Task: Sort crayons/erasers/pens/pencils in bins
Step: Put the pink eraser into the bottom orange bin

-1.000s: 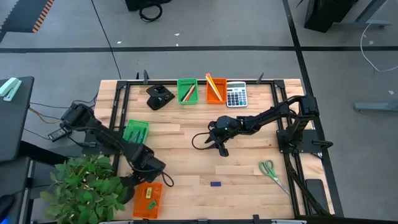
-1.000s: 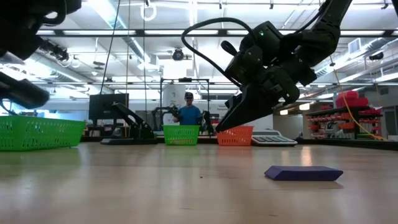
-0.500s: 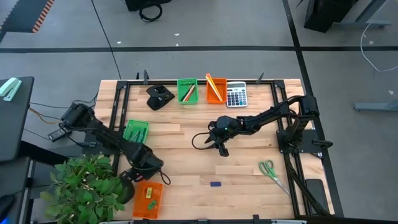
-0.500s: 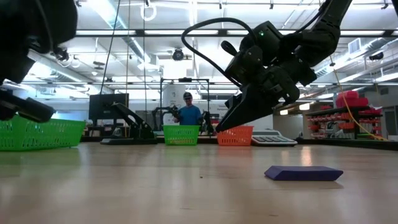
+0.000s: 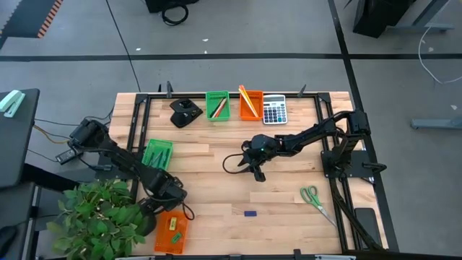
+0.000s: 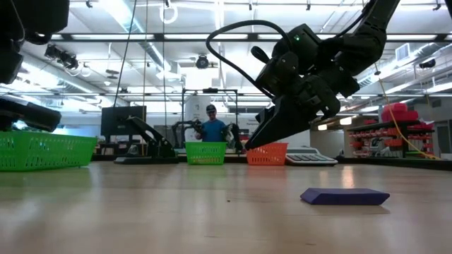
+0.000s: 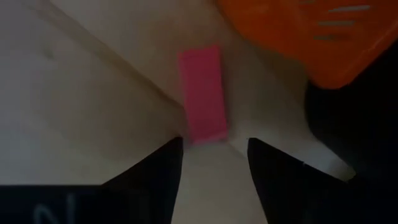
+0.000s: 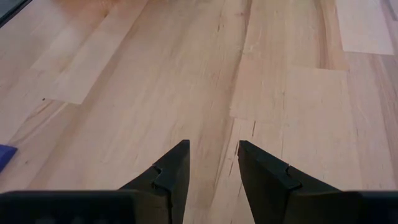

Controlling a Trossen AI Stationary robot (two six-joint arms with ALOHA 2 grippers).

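The left claw [image 5: 171,204] hung low at the counter's [image 5: 216,188] near-left corner, right beside the near orange bin [image 5: 171,230], and its wrist camera caught a pink eraser [image 7: 203,94] lying flat on the wood just ahead of its fingertips [image 7: 163,163]. Those fingers stood apart, the eraser outside the gap and not gripped. A corner of the orange bin [image 7: 305,34] showed just past the eraser, close but apart from it. Inside that bin, small yellow and green erasers [image 5: 174,225] were sitting.

Out in the middle, the right claw [image 5: 256,174] hovered above bare boards, fingers [image 8: 169,171] parted a moderate way with nothing between them; the low view showed it well clear of the surface [image 6: 265,138]. A blue eraser [image 5: 250,213] lay alone on the wood nearer the front edge, well apart from that claw.

At the far edge, a green bin [image 5: 217,105] held orange-red crayons, and the orange bin [image 5: 250,105] beside it held long yellow pencils [image 5: 243,96] leaning out. A second green bin [image 5: 157,153] sat at the left. A grey calculator [image 5: 273,110] stood next to the far orange bin, and green-handled scissors [image 5: 312,196] rested near the right side.
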